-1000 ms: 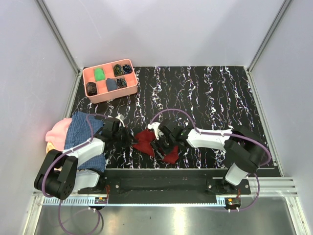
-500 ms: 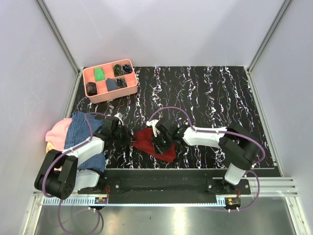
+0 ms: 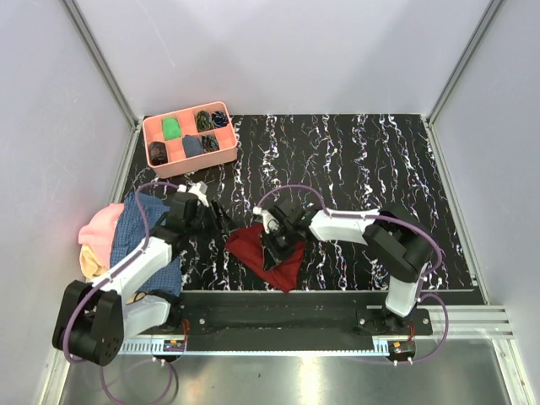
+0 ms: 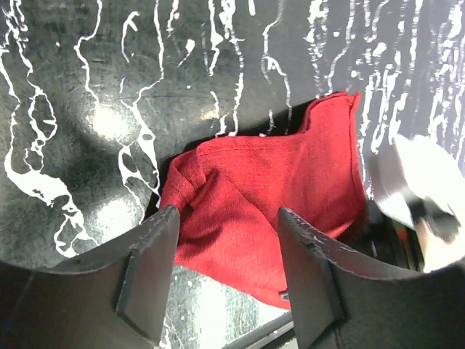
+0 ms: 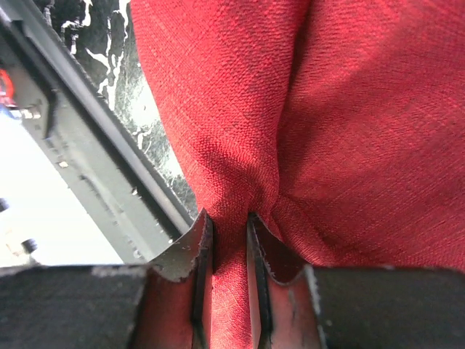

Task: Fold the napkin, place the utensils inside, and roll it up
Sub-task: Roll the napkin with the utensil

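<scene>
The napkin (image 3: 270,251) lies bunched near the front edge of the table (image 3: 380,169). The right gripper (image 5: 227,243) pinches 1 cloth ridge, jaws nearly closed, likely to draw a fold. The left gripper (image 4: 227,273) hovers open and empty above it.

No readable text, no labels, no brands, no numbers, no signs in view

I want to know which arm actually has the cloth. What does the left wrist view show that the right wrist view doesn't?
Only the left wrist view: the left gripper open, facing the napkin, whose crumpled outline shows almost whole. Only the right wrist view: the right gripper pinched on a fold of it. Both: the red cloth lying on the marbled tabletop, and the rail at the table's near edge.
</scene>
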